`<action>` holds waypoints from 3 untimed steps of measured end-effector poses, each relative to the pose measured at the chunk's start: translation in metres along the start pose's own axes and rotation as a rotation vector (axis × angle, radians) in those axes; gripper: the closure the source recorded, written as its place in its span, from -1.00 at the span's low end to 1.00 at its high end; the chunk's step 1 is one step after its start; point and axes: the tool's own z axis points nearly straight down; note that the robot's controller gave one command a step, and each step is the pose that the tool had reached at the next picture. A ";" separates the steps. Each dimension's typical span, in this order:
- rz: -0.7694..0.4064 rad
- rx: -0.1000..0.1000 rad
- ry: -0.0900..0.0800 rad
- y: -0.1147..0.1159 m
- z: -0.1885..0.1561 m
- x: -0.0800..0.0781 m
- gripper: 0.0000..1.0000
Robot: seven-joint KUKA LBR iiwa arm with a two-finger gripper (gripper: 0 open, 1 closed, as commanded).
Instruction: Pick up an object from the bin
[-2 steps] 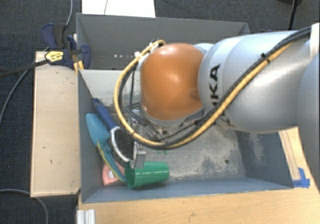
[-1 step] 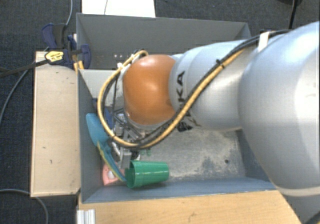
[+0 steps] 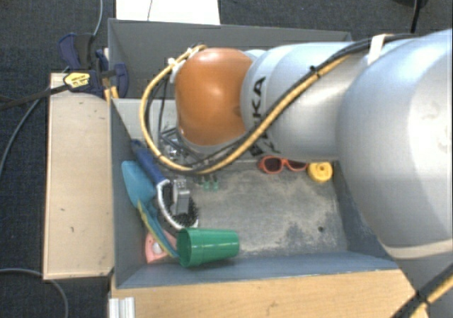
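Observation:
My gripper (image 3: pixel 182 203) hangs below the orange wrist cover, low over the left part of the bin floor. Just in front of it a green plastic cup (image 3: pixel 207 246) lies on its side near the front wall, mouth toward the left. To the gripper's left a light-blue, paddle-shaped thing (image 3: pixel 137 182) leans along the left wall, with a dark-blue handle (image 3: pixel 146 158) above it. A yellow strip (image 3: pixel 151 220) and a pink piece (image 3: pixel 154 248) lie in the front left corner, partly behind the cup.
Orange sunglasses (image 3: pixel 274 164) and a small yellow round thing (image 3: pixel 320 171) lie at the back of the bin, under the arm. The arm covers the right and back of the bin. Bare grey floor shows between the cup and the right wall.

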 end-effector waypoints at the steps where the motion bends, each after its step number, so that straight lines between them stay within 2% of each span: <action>1: 0.236 -0.005 -0.011 -0.010 0.005 0.019 -1.00; 2: 0.380 -0.005 -0.004 -0.010 0.059 0.016 -1.00; 3: 0.551 -0.014 -0.018 -0.014 0.069 0.048 1.00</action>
